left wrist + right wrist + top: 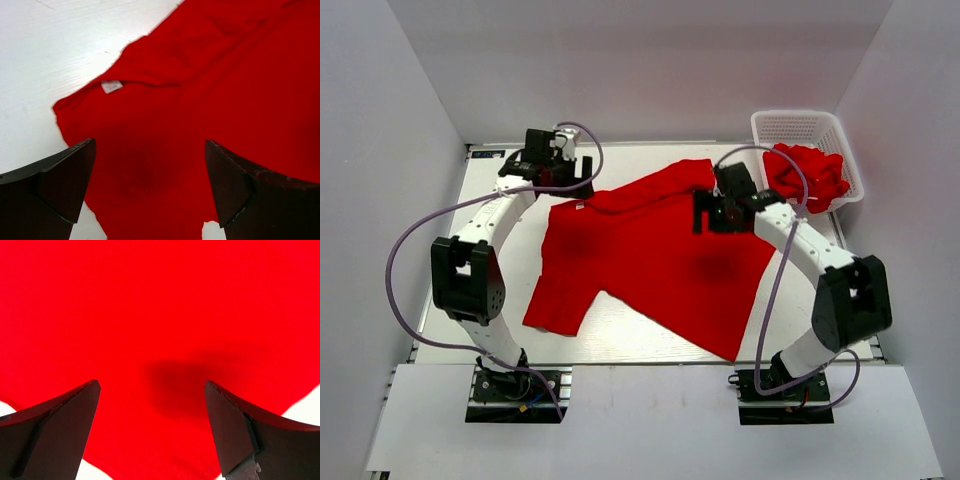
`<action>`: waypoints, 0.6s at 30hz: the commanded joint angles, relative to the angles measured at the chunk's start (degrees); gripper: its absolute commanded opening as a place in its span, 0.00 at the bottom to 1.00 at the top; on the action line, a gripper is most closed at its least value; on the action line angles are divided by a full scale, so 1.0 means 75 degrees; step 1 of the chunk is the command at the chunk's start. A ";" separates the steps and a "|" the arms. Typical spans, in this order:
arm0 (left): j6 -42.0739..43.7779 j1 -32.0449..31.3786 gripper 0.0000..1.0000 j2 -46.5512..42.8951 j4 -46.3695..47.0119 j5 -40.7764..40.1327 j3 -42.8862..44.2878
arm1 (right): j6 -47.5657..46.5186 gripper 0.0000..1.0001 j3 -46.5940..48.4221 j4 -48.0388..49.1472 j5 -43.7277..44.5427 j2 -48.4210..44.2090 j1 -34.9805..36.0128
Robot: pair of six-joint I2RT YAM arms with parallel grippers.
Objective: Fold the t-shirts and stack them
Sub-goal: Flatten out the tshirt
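Observation:
A bright red t-shirt (650, 250) lies spread flat on the white table, collar at the far left, hem at the near right. Its small white neck label (111, 86) shows in the left wrist view. More red shirts (807, 174) lie bunched in the white mesh basket at the far right. My left gripper (563, 170) hovers open above the shirt's collar end (150, 165). My right gripper (705, 212) hovers open above the shirt's far right part (150, 390). Neither holds cloth.
The white mesh basket (772, 125) stands at the far right corner of the table. White walls enclose the table on the left, back and right. Purple cables loop from both arms.

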 commanded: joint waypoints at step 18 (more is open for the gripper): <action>-0.0034 -0.0982 1.00 0.1657 0.0206 -0.0069 0.0048 | 0.1100 0.90 -0.2242 0.1035 0.0581 -0.0352 -0.0148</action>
